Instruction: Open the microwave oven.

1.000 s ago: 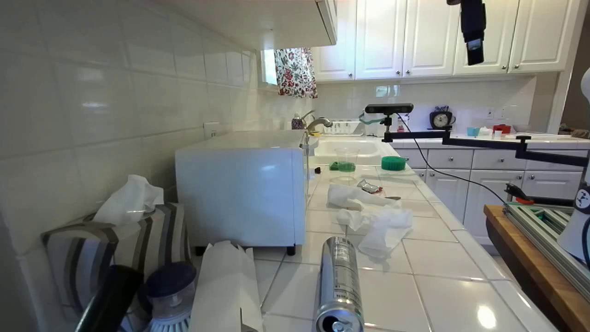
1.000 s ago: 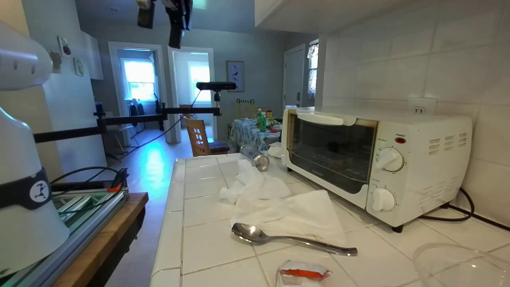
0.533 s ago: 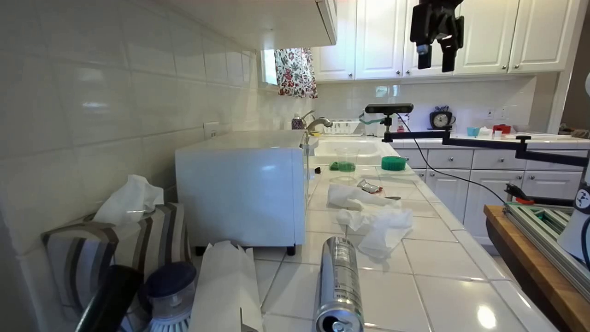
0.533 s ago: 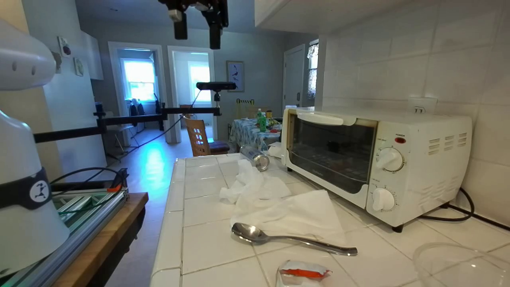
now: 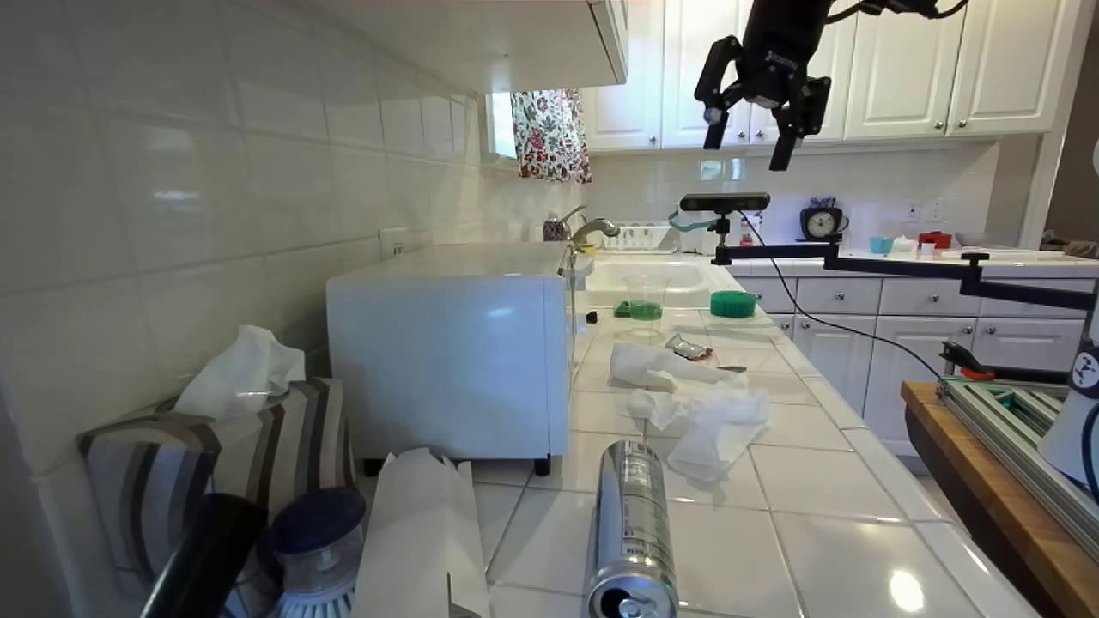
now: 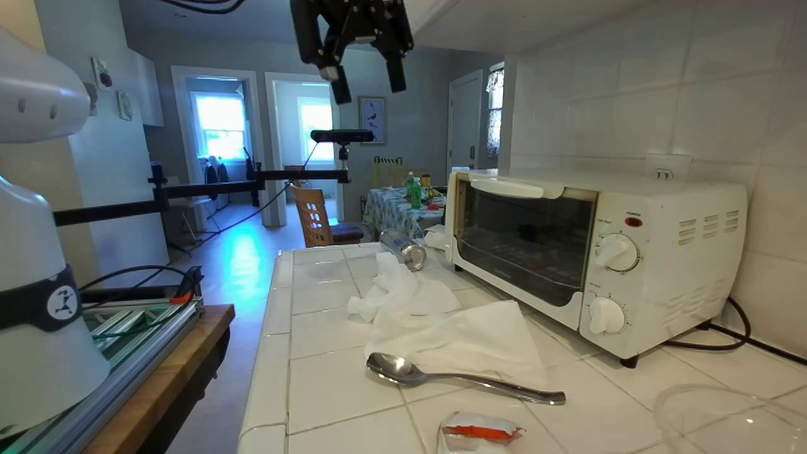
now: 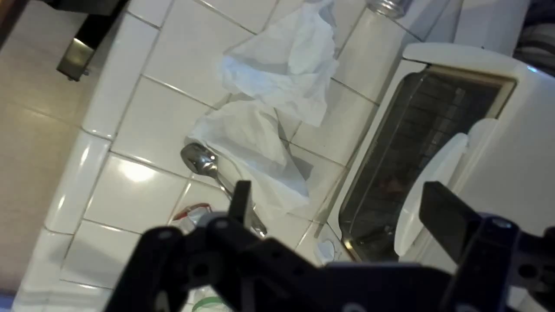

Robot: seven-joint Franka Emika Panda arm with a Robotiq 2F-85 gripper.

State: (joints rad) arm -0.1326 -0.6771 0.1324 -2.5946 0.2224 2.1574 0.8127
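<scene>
The toaster oven is a white box-shaped appliance on the tiled counter, seen from its side [image 5: 446, 360] and from its front corner [image 6: 674, 265] in the exterior views. Its dark-windowed door [image 6: 523, 233] is closed, with a white handle [image 6: 514, 187] along the top edge. My gripper [image 5: 748, 152] is open and empty, pointing down in the air above the counter, higher than the oven; it also shows in an exterior view [image 6: 369, 88]. In the wrist view, the open jaws [image 7: 338, 190] frame the counter and the door, and the right finger overlaps the handle [image 7: 427, 190] without visible contact.
Crumpled paper towels [image 6: 454, 334], a spoon [image 6: 466, 378], a wrapper [image 6: 479, 432] and a can [image 5: 634, 532] lie before the oven. A clear container [image 6: 731, 416] stands nearby. A tissue box [image 5: 283, 446] is beside the oven. An upper cabinet [image 5: 498, 43] overhangs it. A camera arm [image 6: 252, 180] crosses behind.
My gripper has come down from the top edge of both exterior views and moved sideways toward the oven side. It has also turned, so both fingers now show apart. The oven has not changed.
</scene>
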